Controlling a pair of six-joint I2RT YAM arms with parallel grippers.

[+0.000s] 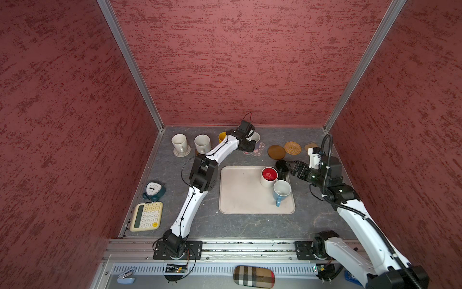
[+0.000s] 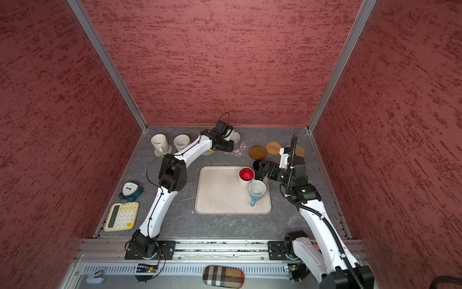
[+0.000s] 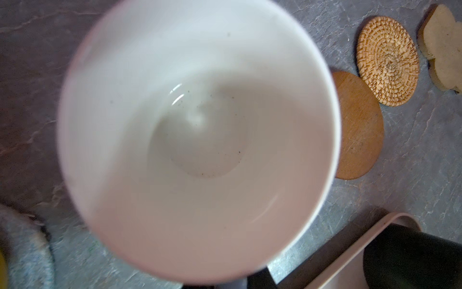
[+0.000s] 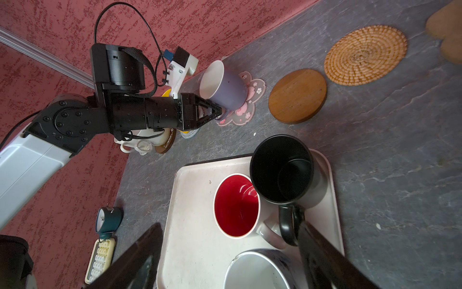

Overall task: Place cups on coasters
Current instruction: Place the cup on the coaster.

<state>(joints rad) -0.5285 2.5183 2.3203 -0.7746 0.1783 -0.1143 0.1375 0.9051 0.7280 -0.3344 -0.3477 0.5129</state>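
1. The left claw (image 4: 218, 113) is clenched on the handle of the lavender mug (image 4: 225, 85), near the middle of the far edge of the worktop (image 1: 250, 225).
2. This mug is tilted, with its base on the pink flower coaster (image 4: 252, 100).
3. The right claw (image 1: 290, 168) is released, jaws wide, and nothing is between them.
4. The black mug stands upright in the far right corner of the beige tray (image 4: 195, 250), just beside the white mug with red inside (image 4: 236, 205).

Clock (image 1: 153, 189) beside calculator (image 1: 147, 216), beige tray (image 1: 240, 197) mid-table, plaid case (image 1: 253, 275) and perhaps a stapler (image 1: 126, 277)
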